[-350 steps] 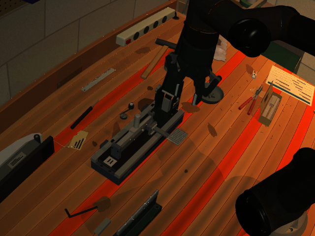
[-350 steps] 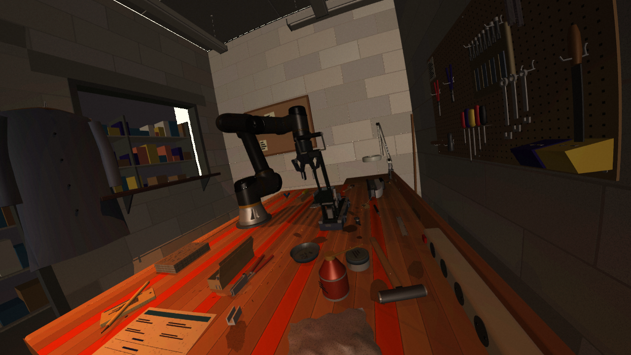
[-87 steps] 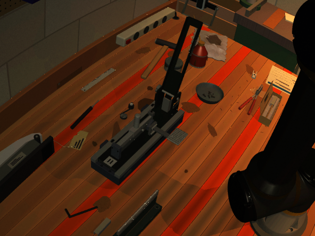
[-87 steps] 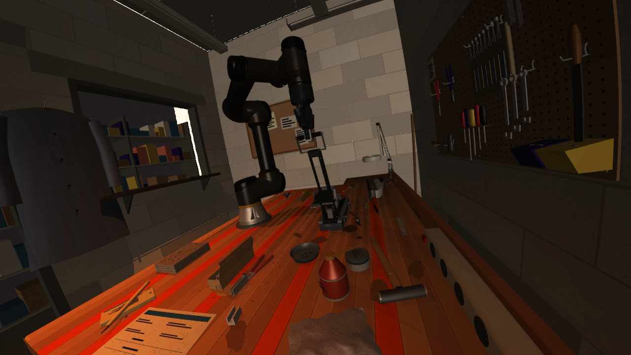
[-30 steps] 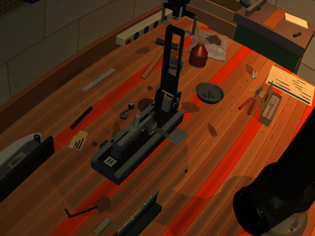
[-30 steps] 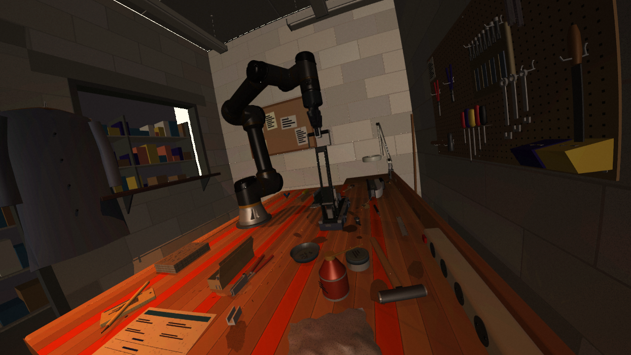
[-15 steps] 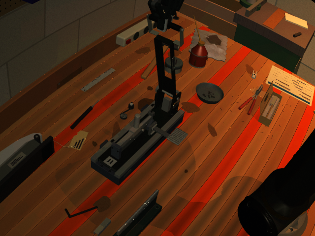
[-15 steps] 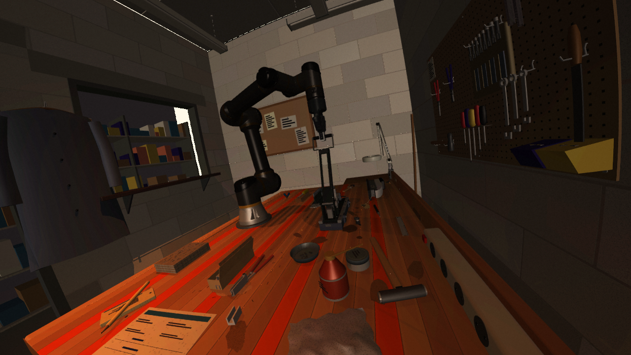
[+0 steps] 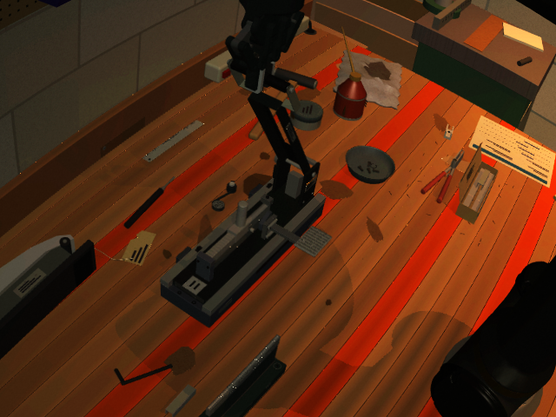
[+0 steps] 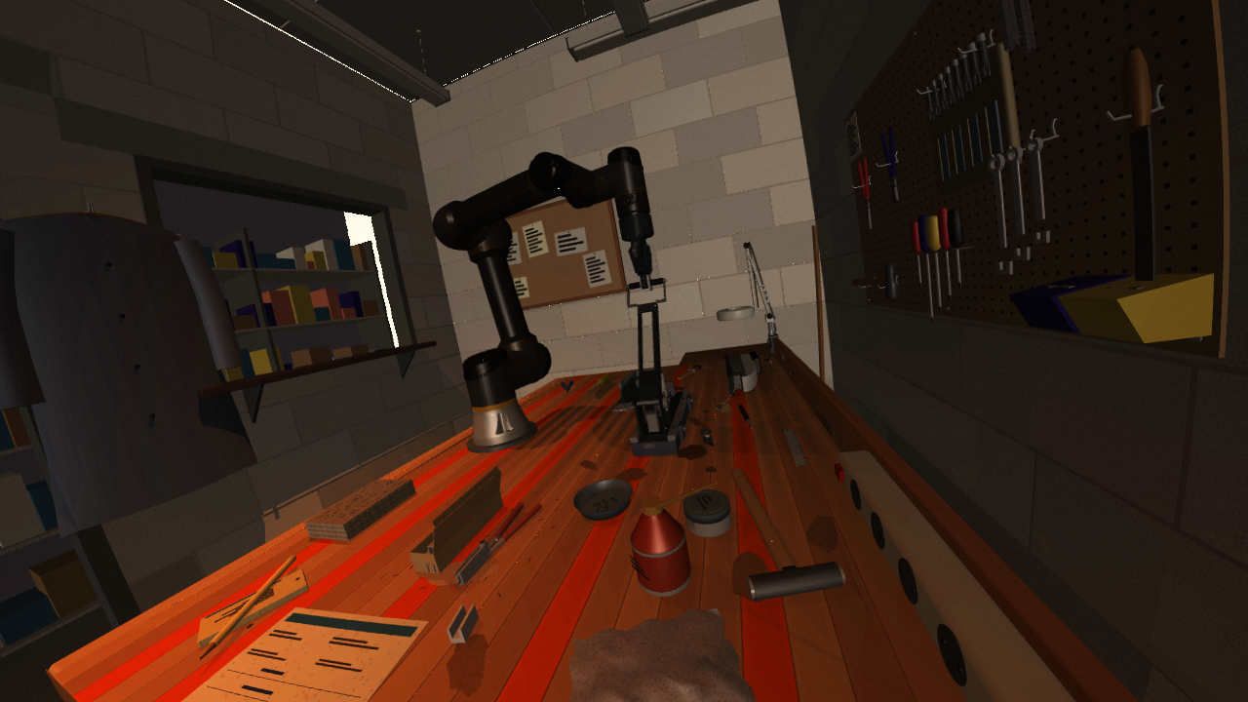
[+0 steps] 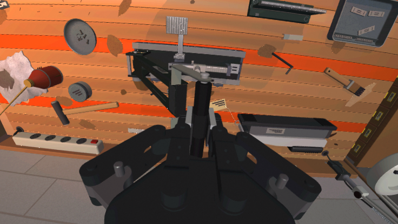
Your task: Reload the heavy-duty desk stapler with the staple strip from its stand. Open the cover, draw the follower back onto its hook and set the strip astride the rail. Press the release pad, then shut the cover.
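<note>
The heavy-duty stapler sits mid-bench. Its black cover stands raised, nearly upright on its hinge. The rail and follower lie exposed in the open channel. A ribbed release pad juts from the stapler's side. The staple strip on its dark stand lies apart at the bench's near end. My gripper is at the top of the cover, closed on the cover's handle bar.
The bench's back rail with a power strip runs just behind the cover. An oil can, a round tin, a dish of bits, pliers and a mallet lie around the stapler.
</note>
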`<state>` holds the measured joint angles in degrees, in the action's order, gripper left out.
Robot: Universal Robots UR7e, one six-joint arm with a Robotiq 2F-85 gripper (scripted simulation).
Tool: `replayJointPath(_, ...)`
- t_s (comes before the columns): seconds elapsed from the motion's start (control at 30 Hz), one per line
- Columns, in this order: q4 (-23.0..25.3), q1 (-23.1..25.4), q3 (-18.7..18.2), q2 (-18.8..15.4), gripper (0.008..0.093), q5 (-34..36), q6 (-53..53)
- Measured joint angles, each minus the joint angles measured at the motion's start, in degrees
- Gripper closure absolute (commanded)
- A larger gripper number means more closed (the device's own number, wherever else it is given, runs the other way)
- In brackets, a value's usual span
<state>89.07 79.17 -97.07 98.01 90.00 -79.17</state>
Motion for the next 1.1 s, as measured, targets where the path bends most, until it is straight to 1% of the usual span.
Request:
replayJointPath(0.57,7.5,7.9,-5.7,-1.9,0.0934,0.0,-7.9)
replayJointPath(1.1,16.0,13.0,-11.1,-4.9,0.0934,0.0,-13.0)
